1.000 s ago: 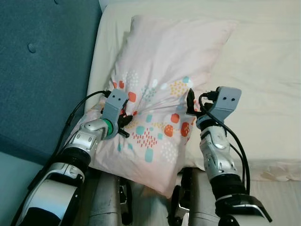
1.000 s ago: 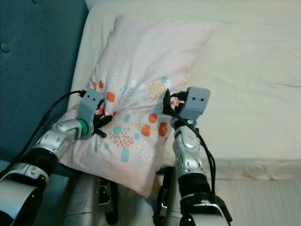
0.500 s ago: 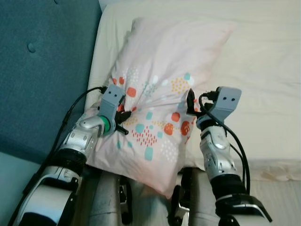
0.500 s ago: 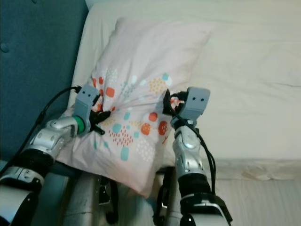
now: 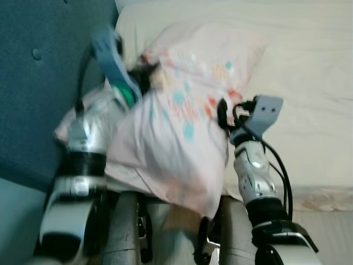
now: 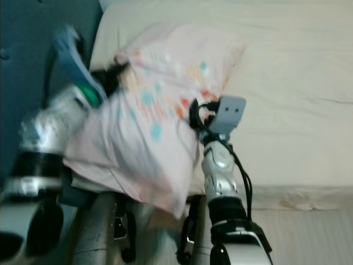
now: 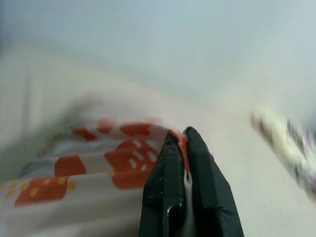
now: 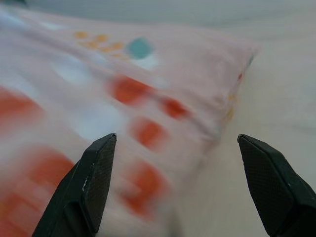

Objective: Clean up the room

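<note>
Pillow [image 5: 182, 121] lies at the bed's [image 5: 309, 83] left edge, partly overhanging. My left pincer [image 7: 183, 148] is clenched on its fabric; my right pincer [image 8: 177, 182] is released beside it. Lift steadily, keeping the pinch tight.

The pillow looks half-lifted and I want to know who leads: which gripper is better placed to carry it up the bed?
Left. The left gripper is shut on the pillow; the right gripper is open beside it.
</note>
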